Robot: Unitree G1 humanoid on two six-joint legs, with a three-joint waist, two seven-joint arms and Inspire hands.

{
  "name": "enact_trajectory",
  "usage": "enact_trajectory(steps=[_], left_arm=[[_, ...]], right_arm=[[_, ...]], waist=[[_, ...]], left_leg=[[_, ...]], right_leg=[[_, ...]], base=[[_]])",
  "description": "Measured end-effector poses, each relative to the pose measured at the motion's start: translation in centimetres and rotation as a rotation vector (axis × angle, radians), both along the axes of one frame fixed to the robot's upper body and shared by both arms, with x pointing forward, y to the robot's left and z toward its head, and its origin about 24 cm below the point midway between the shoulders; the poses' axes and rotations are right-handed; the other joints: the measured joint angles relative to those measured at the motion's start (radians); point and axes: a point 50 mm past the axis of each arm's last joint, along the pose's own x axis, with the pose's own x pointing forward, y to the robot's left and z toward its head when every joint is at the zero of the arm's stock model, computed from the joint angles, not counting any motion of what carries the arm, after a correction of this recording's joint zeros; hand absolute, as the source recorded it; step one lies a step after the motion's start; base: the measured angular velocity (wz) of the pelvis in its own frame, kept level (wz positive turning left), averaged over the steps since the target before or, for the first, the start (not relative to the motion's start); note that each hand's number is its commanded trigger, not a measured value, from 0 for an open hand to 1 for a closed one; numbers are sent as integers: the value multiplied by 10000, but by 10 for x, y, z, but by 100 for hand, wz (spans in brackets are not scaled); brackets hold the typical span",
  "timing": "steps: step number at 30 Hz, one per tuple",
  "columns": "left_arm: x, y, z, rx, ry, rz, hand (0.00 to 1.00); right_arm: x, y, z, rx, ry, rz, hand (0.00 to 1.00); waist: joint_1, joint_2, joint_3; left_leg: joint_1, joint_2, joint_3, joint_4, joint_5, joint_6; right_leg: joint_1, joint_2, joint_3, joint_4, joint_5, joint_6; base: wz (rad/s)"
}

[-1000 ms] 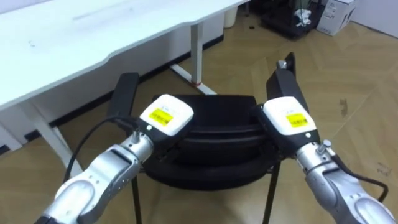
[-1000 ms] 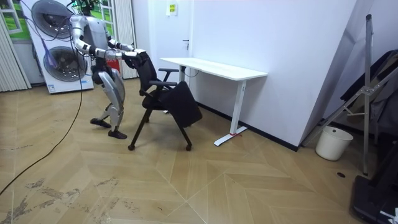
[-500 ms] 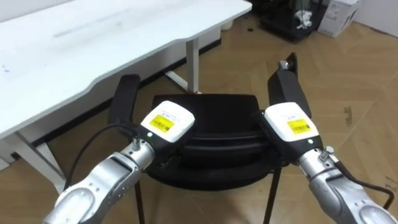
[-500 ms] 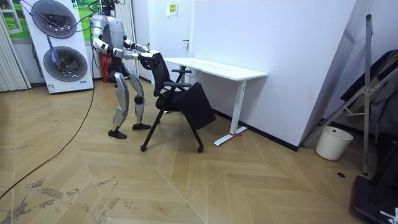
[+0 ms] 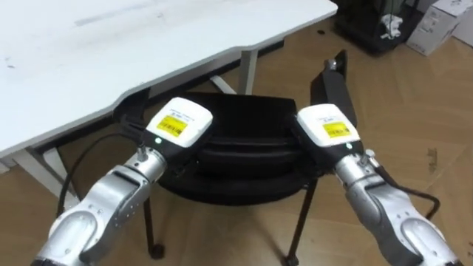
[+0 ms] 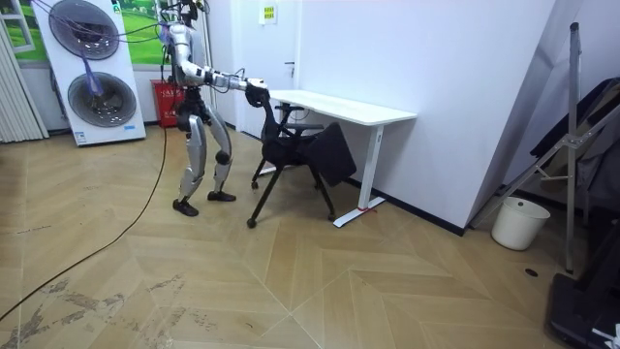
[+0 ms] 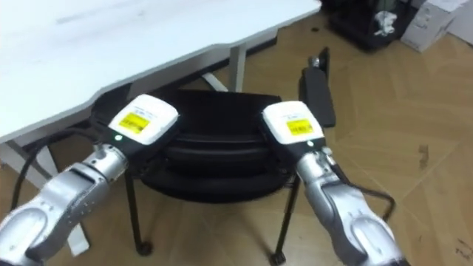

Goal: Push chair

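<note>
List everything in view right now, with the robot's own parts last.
chair: one, black, at the desk's edge, in front of the robot
desk: one, white, along the wall
washing machines: two, white, stacked, room view's left
bin: one, white, on the floor by the wall, room view's right
red object: one, behind the robot
left robot hand: one, black and white, on the chair back's left side
right robot hand: one, black and white, on the chair back's right side

Chair (image 5: pixel 244 129) black — desk (image 5: pixel 148 44) white — floor (image 5: pixel 414 111) perhaps herringbone.
</note>
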Motion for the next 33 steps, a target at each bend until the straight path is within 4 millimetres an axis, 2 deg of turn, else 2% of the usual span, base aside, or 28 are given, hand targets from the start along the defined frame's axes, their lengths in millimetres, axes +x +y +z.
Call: enact_trajectory(steps=[2,3,4,5,6,7,8,9,10,11,12,13,14,15,16,17,19,22,24,25,26,27,28,29,30,31,32,33], left_arm=[[1,1,5,26,-218,108,100],[1,2,7,-4,-338,172,100],[2,4,6,-32,-374,315,100],[2,6,7,37,-420,372,100],[2,8,8,23,-477,452,100],[4,11,11,-34,-680,563,100],[9,13,15,-151,-894,692,100],[12,14,17,-183,-965,760,100],[16,16,20,-121,-1068,848,100],[20,14,20,-71,-1059,802,100],[20,13,19,-57,-1008,765,100],[19,8,15,-25,-852,594,100],[17,7,12,-31,-769,546,100],[12,8,8,3,-643,573,100],[10,10,6,151,-544,511,100],[9,10,6,229,-489,473,100],[9,12,7,353,-513,434,100],[8,9,5,469,-496,413,100],[8,8,4,553,-472,401,100],[8,7,2,489,-397,438,100],[5,6,-1,426,-259,449,100],[3,6,-4,413,-164,461,100],[-3,7,-8,395,-11,465,75],[-5,5,-9,338,16,415,54],[-6,3,-9,349,44,379,9],[-6,1,-9,390,26,385,0],[-4,0,-8,404,-62,399,0],[-3,-1,-8,375,-76,414,0]], right_arm=[[4,3,3,-17,-42,91,100],[6,4,6,-18,-144,114,100],[10,5,7,-76,-154,72,100],[12,9,6,-72,-130,91,100],[14,11,7,-111,-202,179,100],[20,15,15,-194,-542,340,100],[25,17,23,-249,-915,378,100],[28,19,26,-255,-1040,398,100],[32,22,30,-296,-1135,433,100],[33,22,28,-293,-1051,309,100],[33,21,26,-293,-949,295,100],[31,18,20,-294,-650,215,100],[29,16,17,-317,-499,179,100],[23,16,11,-232,-206,280,100],[18,16,7,-131,-7,294,100],[17,16,6,-134,56,308,100],[16,16,6,-158,189,347,100],[15,14,3,-148,382,286,100],[13,14,1,-127,384,263,100],[11,13,0,-106,362,255,100],[8,13,-4,-11,389,241,100],[5,12,-7,-56,467,182,100],[1,13,-12,-92,642,218,100],[-1,12,-12,-67,751,258,100],[-3,11,-13,-30,841,205,96],[-5,7,-15,-6,928,42,65],[-4,6,-13,33,864,6,0],[-4,5,-13,47,822,-15,0]], waist=[[285,-111,27],[406,-182,61],[484,-98,89],[665,-15,136],[746,40,172],[702,289,276],[712,397,275],[715,395,277],[659,369,267],[520,358,247],[443,363,246],[370,348,247],[403,332,249],[411,353,237],[366,355,200],[327,344,175],[107,318,148],[-16,209,119],[-210,120,62],[-498,55,24],[-797,38,65],[-858,40,64],[-887,173,52],[-1031,421,109],[-1058,433,101],[-1200,366,51],[-1451,286,13],[-1533,304,24]], left_leg=[[91,-156,-170,-159,29,-37],[185,-307,-551,-324,72,-89],[305,-319,-1196,-469,146,-181],[416,-286,-2067,-649,224,-330],[415,-258,-2454,-761,289,-441],[370,-290,-3308,-1097,473,-737],[210,-390,-4160,-1441,697,-1004],[161,-456,-4630,-1563,767,-1127],[18,-588,-5048,-1573,832,-1334],[-4,-556,-5091,-1549,850,-1426],[-16,-453,-4798,-1450,852,-1400],[-2,-238,-4103,-1042,732,-1215],[14,-167,-3824,-822,642,-1102],[16,3,-3381,-418,526,-953],[-12,123,-2986,-179,515,-933],[-24,157,-2828,-152,516,-932],[-26,322,-2145,-382,513,-894],[59,165,-2227,-751,678,-808],[170,-35,-2450,-1450,1139,-862],[261,-120,-2301,-1924,1559,-832],[250,131,-1241,-1046,1148,-449],[381,366,-573,-428,742,-297],[665,965,314,586,-51,-239],[722,1308,509,997,-553,-312],[782,1261,462,958,-689,-304],[829,1028,48,772,-731,-300],[878,840,-128,503,-734,-287],[894,764,-154,330,-726,-261]], right_leg=[[153,30,-123,-325,2,-3],[51,-6,-65,-84,47,36],[-446,23,353,758,391,81],[-903,220,1317,1141,334,17],[-1155,331,1717,1008,201,-29],[-1742,557,2600,521,88,-95],[-2553,571,3570,154,163,-75],[-2925,565,4049,-19,286,-6],[-3232,466,4302,-118,1199,267],[-2964,412,3659,-76,1308,-108],[-2744,369,3150,-188,1253,-212],[-2308,366,2496,-372,1187,-374],[-2065,408,2302,-469,1152,-426],[-1578,525,1899,-755,1106,-505],[-1188,608,1521,-1022,1070,-534],[-1072,617,1348,-1091,1053,-537],[-839,644,851,-1209,971,-470],[-703,740,768,-1294,930,-377],[-675,677,586,-1635,1073,-399],[-569,389,52,-1907,1239,-446],[-261,168,-669,-1969,1237,-433],[-1,158,-945,-2070,1241,-387],[476,308,-1291,-2144,1185,-302],[830,514,-1512,-2009,1010,-204],[898,538,-1483,-1857,883,-129],[864,555,-1385,-1755,776,-41],[794,599,-855,-1766,759,-77],[745,615,-642,-1757,744,-103]], base=[[28],[50],[46],[24],[36],[72],[86],[101],[130],[149],[148],[97],[96],[81],[78],[68],[65],[39],[51],[76],[67],[42],[37],[44],[57],[59],[63],[46]])
